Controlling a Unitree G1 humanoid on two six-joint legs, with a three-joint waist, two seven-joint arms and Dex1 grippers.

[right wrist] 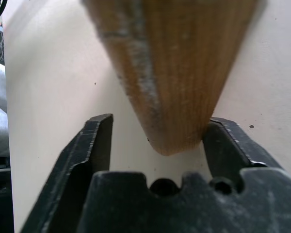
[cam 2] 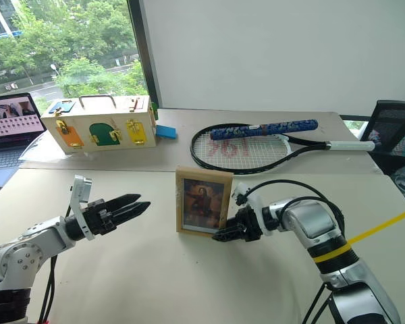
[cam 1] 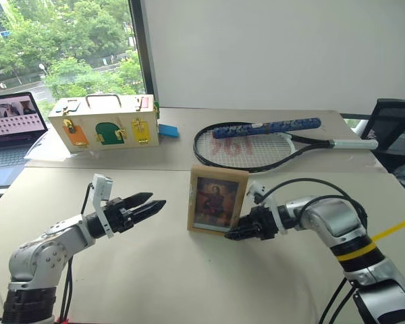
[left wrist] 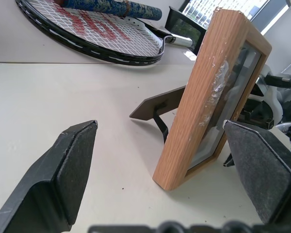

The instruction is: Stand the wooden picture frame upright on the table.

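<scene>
The wooden picture frame [cam 1: 217, 200] stands upright on the beige table [cam 1: 155, 270], its reddish portrait facing me. In the left wrist view its dark fold-out stand [left wrist: 155, 104] props it from behind. My right gripper [cam 1: 231, 235] is at the frame's lower right corner. In the right wrist view its fingers [right wrist: 94, 145] stand open on either side of the wooden edge [right wrist: 174, 73], with a gap on one side. My left gripper [cam 1: 157, 200] is open and hangs to the left of the frame, well apart from it, pointing toward it.
A tennis racket [cam 1: 256, 145] lies behind the frame. A pale wooden box with coloured latched doors [cam 1: 104, 121] and a blue block [cam 1: 168, 130] sit at the back left, beside a laptop [cam 1: 10, 128]. A dark chair [cam 1: 395, 125] stands at the far right.
</scene>
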